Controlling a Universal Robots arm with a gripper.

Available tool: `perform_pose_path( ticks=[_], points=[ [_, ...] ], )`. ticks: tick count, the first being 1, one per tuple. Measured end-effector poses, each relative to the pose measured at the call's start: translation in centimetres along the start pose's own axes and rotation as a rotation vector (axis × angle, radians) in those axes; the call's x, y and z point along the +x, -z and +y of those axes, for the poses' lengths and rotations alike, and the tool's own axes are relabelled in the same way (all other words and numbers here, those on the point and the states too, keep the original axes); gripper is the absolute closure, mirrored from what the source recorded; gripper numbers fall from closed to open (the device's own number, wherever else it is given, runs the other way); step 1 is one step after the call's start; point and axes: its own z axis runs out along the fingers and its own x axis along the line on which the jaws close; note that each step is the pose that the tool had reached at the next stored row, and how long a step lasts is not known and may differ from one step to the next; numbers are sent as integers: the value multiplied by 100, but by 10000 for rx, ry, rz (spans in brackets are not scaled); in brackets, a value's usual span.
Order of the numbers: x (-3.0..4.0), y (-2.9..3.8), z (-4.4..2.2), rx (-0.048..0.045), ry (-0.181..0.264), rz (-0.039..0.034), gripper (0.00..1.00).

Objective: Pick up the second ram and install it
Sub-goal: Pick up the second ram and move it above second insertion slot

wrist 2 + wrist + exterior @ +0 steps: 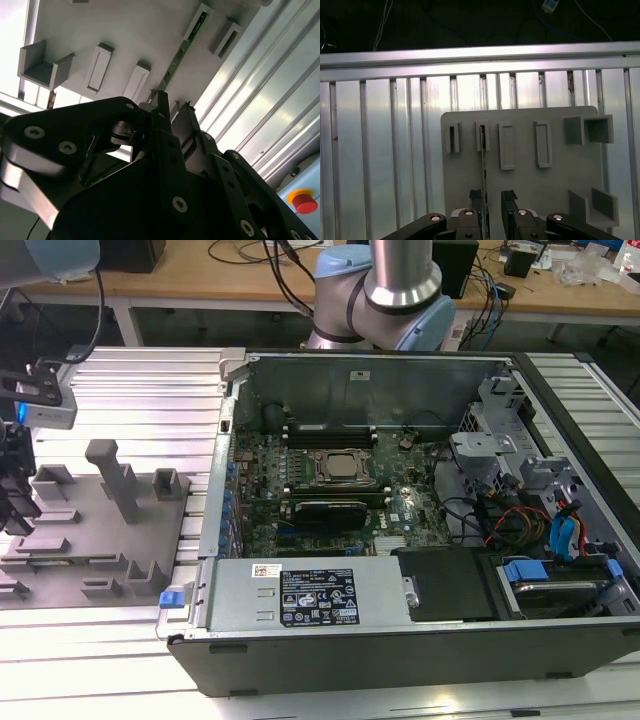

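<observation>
Black gripper (491,195) spread, straddling thin dark-green RAM stick (483,165) in grey plastic fixture (555,180); I'd centre on stick b4 closing, looks off-centre.

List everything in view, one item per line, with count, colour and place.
computer case: one, black, open, exterior view's right
CPU socket: one, silver-framed, inside the case
power supply: one, silver, at the case's near wall
fixture plate: one, grey, on the table
table: one, ribbed silver, under plate and case
second ram: one, dark green, standing in a plate slot
button: one, red, beside the table
robot arm: one, grey-blue, beyond the case
gripper: one, black, open, straddling the second ram
</observation>
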Motion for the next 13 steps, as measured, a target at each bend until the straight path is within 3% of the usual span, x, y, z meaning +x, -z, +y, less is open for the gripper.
perform_pose_path(
  ticks=[13],
  points=[
    [2,-135,-5,0,0,1,70]
  ],
)
